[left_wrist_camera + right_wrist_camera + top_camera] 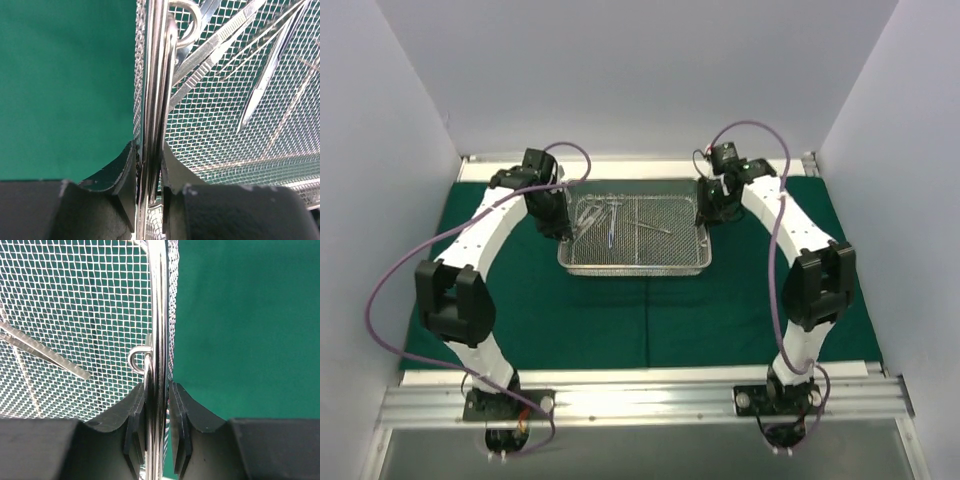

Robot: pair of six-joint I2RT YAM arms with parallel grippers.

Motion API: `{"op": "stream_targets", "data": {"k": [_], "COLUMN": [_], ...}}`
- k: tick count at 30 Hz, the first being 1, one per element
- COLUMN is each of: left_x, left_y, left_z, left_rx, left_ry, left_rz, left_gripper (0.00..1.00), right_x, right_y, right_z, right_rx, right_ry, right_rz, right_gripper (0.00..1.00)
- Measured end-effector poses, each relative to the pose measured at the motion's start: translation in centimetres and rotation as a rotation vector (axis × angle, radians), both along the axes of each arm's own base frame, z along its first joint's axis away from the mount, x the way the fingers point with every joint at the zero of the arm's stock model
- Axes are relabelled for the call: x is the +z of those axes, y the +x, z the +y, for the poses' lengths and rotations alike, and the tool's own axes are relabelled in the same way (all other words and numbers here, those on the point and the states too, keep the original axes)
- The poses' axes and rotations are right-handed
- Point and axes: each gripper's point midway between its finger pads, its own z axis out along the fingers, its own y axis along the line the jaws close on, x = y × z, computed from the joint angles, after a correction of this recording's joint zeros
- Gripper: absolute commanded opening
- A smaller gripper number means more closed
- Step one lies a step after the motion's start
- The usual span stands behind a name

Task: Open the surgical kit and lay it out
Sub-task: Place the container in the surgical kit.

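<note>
The left gripper (149, 160) is pinching the left end rim of the wire-mesh tray (156, 75), with one finger sitting outside over the green cloth (65, 85) and the other reaching inside the mesh wall. The right gripper (157, 395) is clamping the opposite end rim in the same way, the steel bar running up between its pads. A small wire loop (137, 360) is hanging off the rim just inside that grip. Within the tray, ribbed tweezers (215, 42) are lying slantwise on the mesh beside other slim steel instruments (620, 215). From above, the tray is sitting lengthwise between the two arms, over the far middle of the cloth, which is lying spread flat across the table.
</note>
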Motion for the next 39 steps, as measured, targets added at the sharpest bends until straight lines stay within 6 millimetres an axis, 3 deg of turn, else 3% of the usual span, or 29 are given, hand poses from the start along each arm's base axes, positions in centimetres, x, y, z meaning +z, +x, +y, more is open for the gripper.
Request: {"op": "stream_targets", "data": {"k": [3, 6, 10, 13, 17, 27, 33, 37, 38, 39], "left_x": [1.0, 0.7, -1.5, -3.4, -5.1, -7.2, -9.2, -10.0, -10.1, -10.2], "left_y": [-5.2, -9.6, -14.0, -15.9, -17.0, -16.3, -16.7, -16.9, -16.9, -16.9], "left_z": [-0.3, -0.6, -0.9, -0.9, -0.7, -0.7, -0.5, 0.0, 0.0, 0.0], "left_rx": [-0.016, -0.031, -0.039, -0.038, -0.034, -0.031, -0.025, -0.028, -0.027, -0.023], "left_ry": [-0.008, -0.020, -0.024, -0.011, -0.001, 0.024, 0.048, 0.069, 0.072, 0.074], "left_rz": [0.002, 0.027, 0.103, 0.169, 0.210, 0.213, 0.266, 0.271, 0.272, 0.275], "left_gripper": [0.02, 0.02, 0.02, 0.02, 0.02, 0.02, 0.09, 0.26, 0.38, 0.45], "right_x": [1.9, 2.1, -0.4, -2.7, -4.4, -6.6, -8.0, -8.1, -8.2, -8.2], "right_y": [-3.9, -7.6, -11.8, -13.9, -15.4, -15.2, -15.3, -14.6, -14.5, -14.5], "right_z": [-0.2, -0.9, -1.5, -1.7, -1.6, -1.7, -1.8, -1.6, -1.6, -1.6], "right_rx": [0.023, 0.037, 0.048, 0.049, 0.044, 0.040, 0.040, 0.046, 0.049, 0.050], "right_ry": [0.004, -0.007, -0.021, -0.023, -0.012, -0.014, -0.022, -0.016, -0.016, -0.018], "right_rz": [-0.021, -0.013, 0.065, 0.126, 0.158, 0.135, 0.156, 0.136, 0.134, 0.132], "right_gripper": [0.00, 0.00, 0.00, 0.00, 0.00, 0.00, 0.00, 0.02, 0.04, 0.12]}}
